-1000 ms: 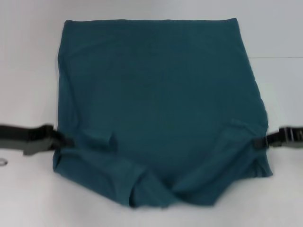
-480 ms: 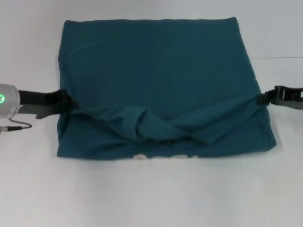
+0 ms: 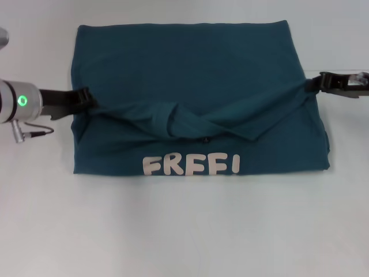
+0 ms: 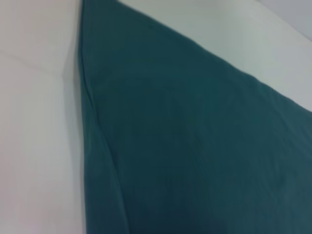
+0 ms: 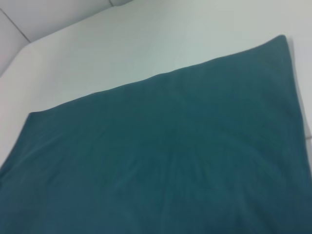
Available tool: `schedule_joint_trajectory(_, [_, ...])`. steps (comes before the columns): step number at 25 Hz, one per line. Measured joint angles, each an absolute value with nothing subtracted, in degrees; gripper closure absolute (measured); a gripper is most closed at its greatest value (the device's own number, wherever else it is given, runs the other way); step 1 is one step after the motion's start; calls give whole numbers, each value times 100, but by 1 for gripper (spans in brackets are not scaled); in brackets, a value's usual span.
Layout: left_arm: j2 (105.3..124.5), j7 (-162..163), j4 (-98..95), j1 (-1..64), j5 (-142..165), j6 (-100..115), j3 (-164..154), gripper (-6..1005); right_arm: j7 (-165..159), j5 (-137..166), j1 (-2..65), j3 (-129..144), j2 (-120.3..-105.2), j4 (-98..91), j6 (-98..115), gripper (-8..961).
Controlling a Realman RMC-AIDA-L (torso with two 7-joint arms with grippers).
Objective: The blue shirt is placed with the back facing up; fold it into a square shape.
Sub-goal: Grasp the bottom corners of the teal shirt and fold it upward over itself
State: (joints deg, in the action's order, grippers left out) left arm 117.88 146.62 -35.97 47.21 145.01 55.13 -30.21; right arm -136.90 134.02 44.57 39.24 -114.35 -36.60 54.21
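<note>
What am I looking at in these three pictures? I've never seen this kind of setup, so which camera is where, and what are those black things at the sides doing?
This is a two-armed robot folding a shirt on a white table. The wide picture comes from a camera on its head, looking down at the work. The other two come from cameras on its wrists; both show only blue cloth and table, not the fingers.

In the head view, the black parts are its grippers. The left gripper pinches the shirt at one side edge, the right gripper at the other. Between them a lifted fold of cloth hangs, bunched and twisted in the middle. Nearer the robot, the layer below lies flat and shows white lettering. The far part lies flat and plain.
</note>
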Motion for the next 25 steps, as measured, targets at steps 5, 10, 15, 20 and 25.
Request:
schedule_joint_trajectory(5, [11797, 14628, -3516, 4815, 14502, 5037, -3120, 973, -13692, 13410, 4663, 4203, -11435, -3359, 4818, 903])
schedule_joint_trajectory(10, [11810, 14622, -3465, 4852, 14501, 4420, -3375, 973, -13693, 13421, 4736, 4226, -11434, -3228, 4481, 903])
schedule_joint_trajectory(15, [11827, 14622, -3463, 4932, 14515, 4151, -3391, 972, -13694, 13423, 4853, 4275, -11380, -3211, 4416, 903])
schedule_joint_trajectory(20, [11834, 14622, -3460, 4992, 14541, 4035, -3400, 972, -13693, 13445, 4972, 4311, -11364, -3201, 4304, 903])
schedule_joint_trajectory(25, [11849, 14625, -3446, 5007, 14545, 3935, -3402, 973, -13693, 13455, 5024, 4345, -11359, -3199, 4248, 902])
